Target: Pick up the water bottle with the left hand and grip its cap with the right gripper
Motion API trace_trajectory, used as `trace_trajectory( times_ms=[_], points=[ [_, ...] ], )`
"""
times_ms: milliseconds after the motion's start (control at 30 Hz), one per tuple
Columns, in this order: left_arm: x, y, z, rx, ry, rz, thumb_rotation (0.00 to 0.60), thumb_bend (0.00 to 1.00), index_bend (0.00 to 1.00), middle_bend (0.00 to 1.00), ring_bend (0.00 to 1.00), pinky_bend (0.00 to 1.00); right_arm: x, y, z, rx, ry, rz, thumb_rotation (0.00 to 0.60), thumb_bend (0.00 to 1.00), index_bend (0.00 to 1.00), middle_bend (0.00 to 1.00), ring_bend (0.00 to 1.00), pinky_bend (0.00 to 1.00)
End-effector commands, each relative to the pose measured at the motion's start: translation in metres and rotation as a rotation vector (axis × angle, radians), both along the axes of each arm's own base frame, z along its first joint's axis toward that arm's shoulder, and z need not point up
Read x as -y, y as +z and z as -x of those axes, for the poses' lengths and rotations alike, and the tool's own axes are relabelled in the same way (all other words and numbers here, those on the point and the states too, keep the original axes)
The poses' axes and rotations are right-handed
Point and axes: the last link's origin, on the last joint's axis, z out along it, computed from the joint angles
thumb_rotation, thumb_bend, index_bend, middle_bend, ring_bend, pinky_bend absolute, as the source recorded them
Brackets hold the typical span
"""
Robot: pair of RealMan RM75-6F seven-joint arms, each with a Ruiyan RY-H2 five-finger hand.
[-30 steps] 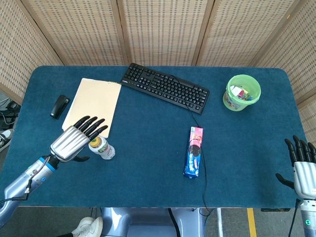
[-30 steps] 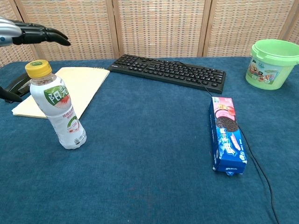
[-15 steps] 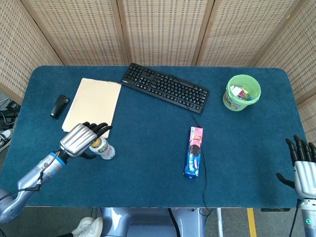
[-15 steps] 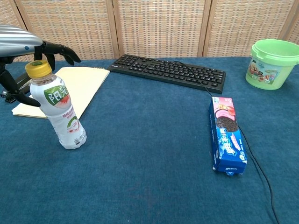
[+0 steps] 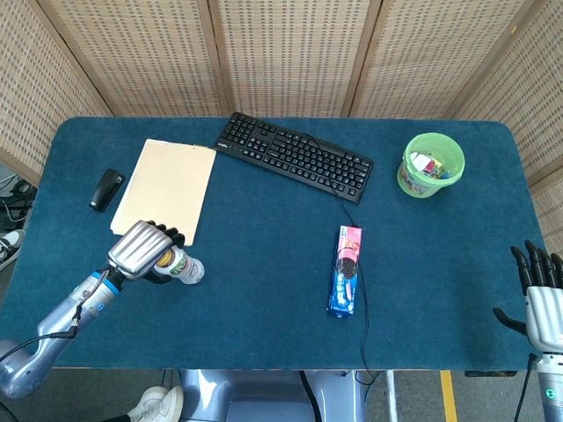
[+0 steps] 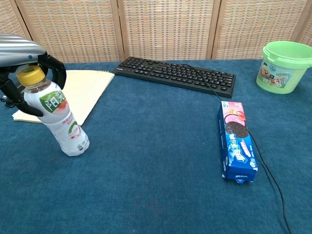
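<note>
From the head view, my left hand (image 5: pixel 141 249) sits at the near left of the blue tabletop (image 5: pixel 264 264). Its fingers curl around the top of the water bottle (image 5: pixel 182 266), which pokes out to the right of my hand. My right hand (image 5: pixel 542 294) is far off at the near right edge. Its fingers are spread and it holds nothing. A tan folder (image 5: pixel 167 187) lies just behind my left hand, and a black stapler (image 5: pixel 106 189) is left of the folder. A black keyboard (image 5: pixel 295 156) lies at the far middle. A green bucket (image 5: pixel 431 164) stands at the far right. A blue cookie pack (image 5: pixel 346 271) lies in the middle, with a thin black cable (image 5: pixel 363 299) running beside it.

From the chest view, my left hand (image 6: pixel 22 53) wraps around the neck of the water bottle (image 6: pixel 56 119), just by the yellow cap (image 6: pixel 30 75). The bottle leans to the left and its bottom touches the tabletop (image 6: pixel 156 185). The folder (image 6: pixel 73 92) is behind it. The keyboard (image 6: pixel 175 74), cookie pack (image 6: pixel 236 141) and bucket (image 6: pixel 285 66) are to the right.
</note>
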Motion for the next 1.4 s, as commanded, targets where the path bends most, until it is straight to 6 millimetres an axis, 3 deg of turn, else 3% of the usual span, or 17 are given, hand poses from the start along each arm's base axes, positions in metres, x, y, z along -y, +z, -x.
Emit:
trace_trajectory(
  times_ms=[33,200,467,767,867,1133,1200,1233,1400],
  points=[
    [0.0,-0.001,0.001,0.008,0.009,0.0,0.6,0.36,0.62,0.54,0.54,0.56,0.0,0.0,0.0,0.0,-0.001,-0.001,0.6,0.0,0.0,0.0,0.0,0.0],
    [-0.001,0.002,-0.004,0.034,0.006,-0.01,0.6,0.51,0.64,0.55,0.55,0.56,0.0,-0.001,0.001,0.002,-0.005,-0.003,0.6,0.0,0.0,0.0,0.0,0.0],
    [-0.004,0.031,-0.029,0.11,-0.02,-0.056,0.6,0.52,0.67,0.55,0.55,0.56,0.003,-0.001,0.002,0.071,-0.019,-0.024,0.6,0.0,0.0,0.0,0.0,0.0],
    [-0.015,0.06,-0.09,0.245,-0.051,-0.075,0.6,0.52,0.68,0.56,0.55,0.57,0.023,-0.013,-0.007,0.397,-0.044,-0.217,0.6,0.0,0.0,0.0,0.0,0.0],
    [-0.02,0.061,-0.12,0.297,-0.06,-0.061,0.6,0.52,0.69,0.56,0.55,0.56,0.042,-0.017,-0.022,0.568,-0.028,-0.312,0.6,0.0,0.0,0.0,0.0,0.0],
    [-0.02,0.053,-0.157,0.295,-0.083,-0.044,0.6,0.52,0.69,0.56,0.55,0.57,0.073,-0.018,-0.055,0.714,0.035,-0.403,0.6,0.0,0.0,0.0,0.0,0.0],
    [-0.021,0.05,-0.17,0.294,-0.106,-0.041,0.6,0.52,0.69,0.56,0.55,0.57,0.086,-0.02,-0.079,0.78,0.074,-0.444,0.6,0.0,0.0,0.0,0.0,0.0],
    [-0.022,0.043,-0.185,0.321,-0.116,-0.026,0.6,0.52,0.69,0.56,0.55,0.56,0.099,-0.025,-0.104,0.856,0.093,-0.506,0.6,0.0,0.0,0.0,0.0,0.0],
    [-0.027,0.028,-0.205,0.329,-0.119,-0.029,0.6,0.52,0.69,0.56,0.55,0.56,0.118,-0.034,-0.136,0.93,0.087,-0.602,0.6,0.0,0.0,0.0,0.0,0.0]
  ],
)
